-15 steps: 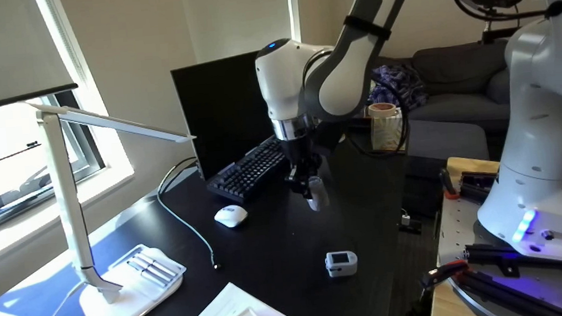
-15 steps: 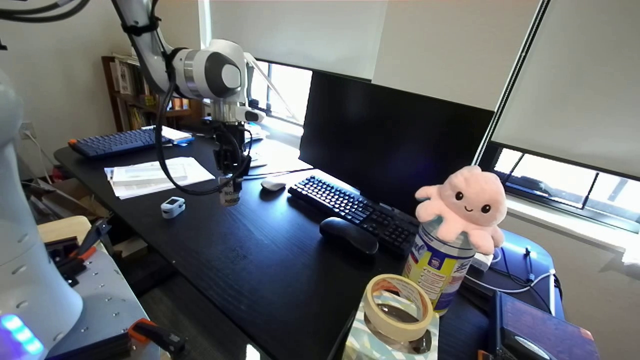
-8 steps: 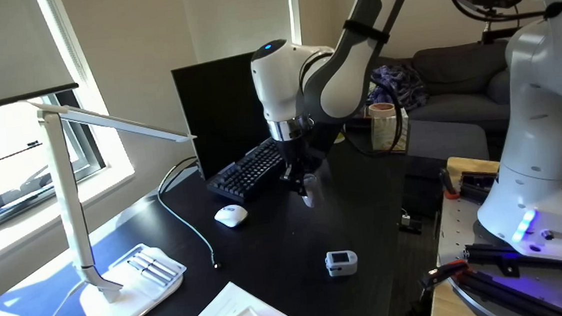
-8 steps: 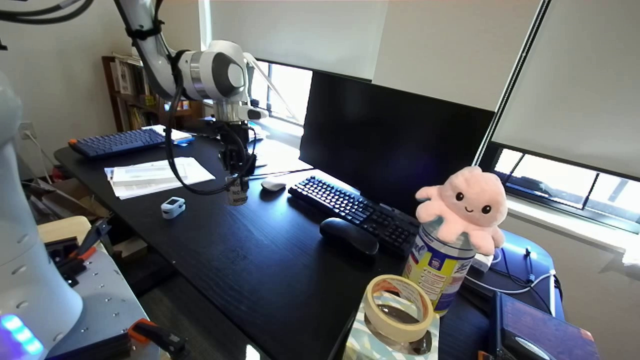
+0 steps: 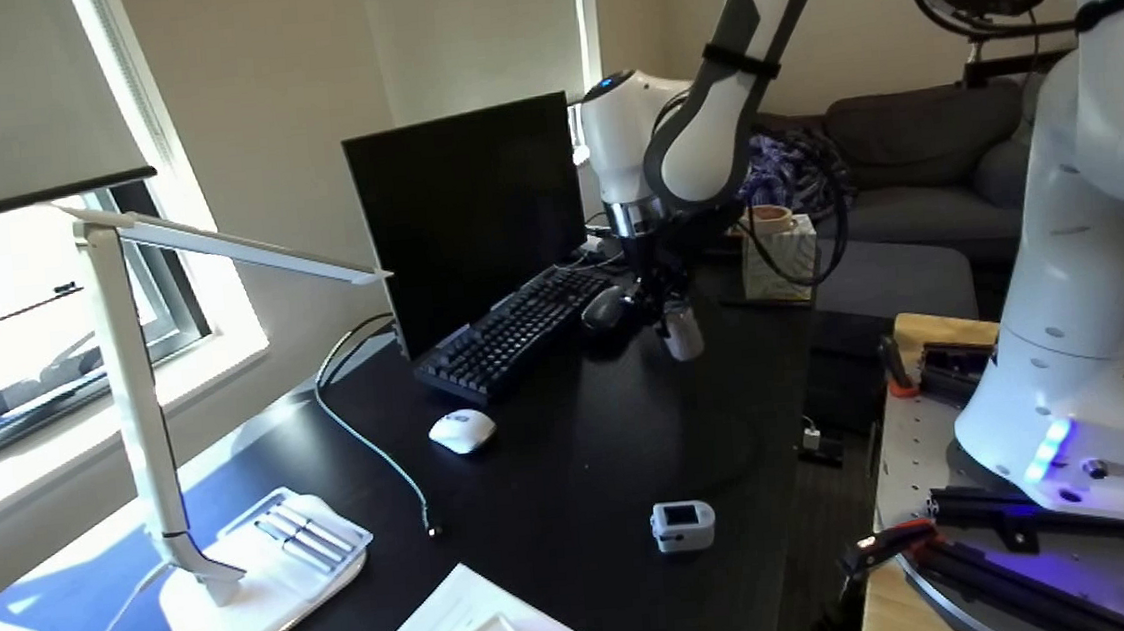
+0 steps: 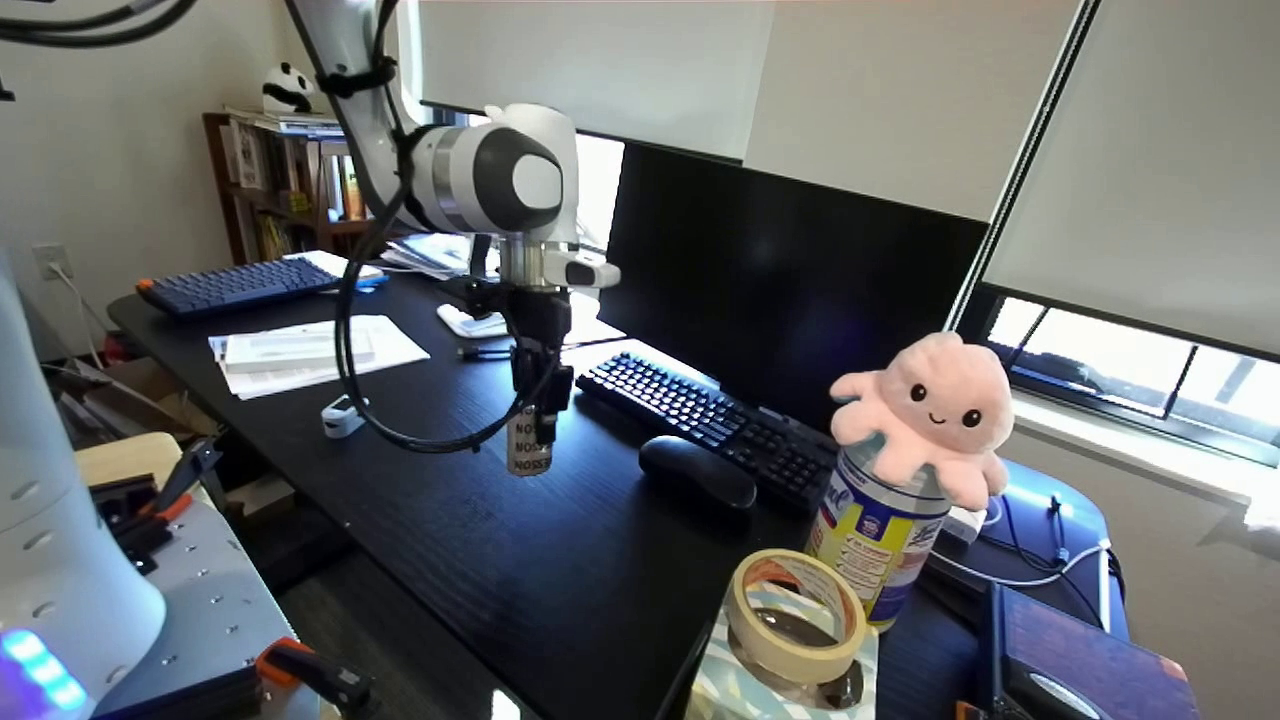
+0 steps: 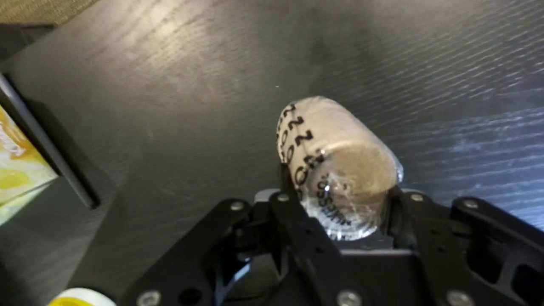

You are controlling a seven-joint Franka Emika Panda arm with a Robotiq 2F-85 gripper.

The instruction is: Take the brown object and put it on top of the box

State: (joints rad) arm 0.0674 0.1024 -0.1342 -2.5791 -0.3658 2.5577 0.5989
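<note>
One brown roll (image 7: 335,157), clenched in my gripper (image 7: 341,187). One box (image 6: 715,675), four o'clock of it in an exterior view. Hollow tape (image 6: 797,657) atop: roll may topple.

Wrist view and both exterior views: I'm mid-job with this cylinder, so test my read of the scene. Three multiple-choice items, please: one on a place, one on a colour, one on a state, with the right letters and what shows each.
1. Where does the roll of tape lie?
A) on a keyboard
B) on a lamp base
C) on top of the patterned box

2. What colour is the plush octopus?
A) pale pink
B) green
C) black

3. What state is the gripper in?
A) open, holding nothing
B) gripping the brown cylinder
C) gripping a white mouse

1: C, since both exterior views show the roll on the box's top.
2: A, since its body is pale pink in an exterior view.
3: B, since the wrist view shows the cylinder clasped from both sides.
</note>
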